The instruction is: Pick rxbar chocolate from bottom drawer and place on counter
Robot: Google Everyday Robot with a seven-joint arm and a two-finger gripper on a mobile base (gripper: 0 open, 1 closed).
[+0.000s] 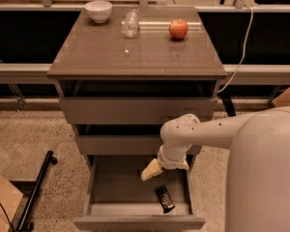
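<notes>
One bar [165, 198], black, lying flat in the open bottom drawer [135, 222], just nearer than the gripper [165, 171]. One gripper, empty, fingers spread; one arm [208, 129] bent down over it. Far beyond on the counter [135, 57]: one apple [178, 29], one glass [130, 23], one bowl [98, 11].

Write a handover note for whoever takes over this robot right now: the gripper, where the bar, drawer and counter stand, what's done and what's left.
Gripper: low inside the open bottom drawer, straight behind the rxbar chocolate, apparently not touching it.
Rxbar chocolate: flat on the drawer floor, near the front right.
Counter: carries a bowl, a glass and an apple along the back.
Done: drawer is open, gripper is in it.
Left: grasp the bar, lift it out, place it on the counter.
</notes>
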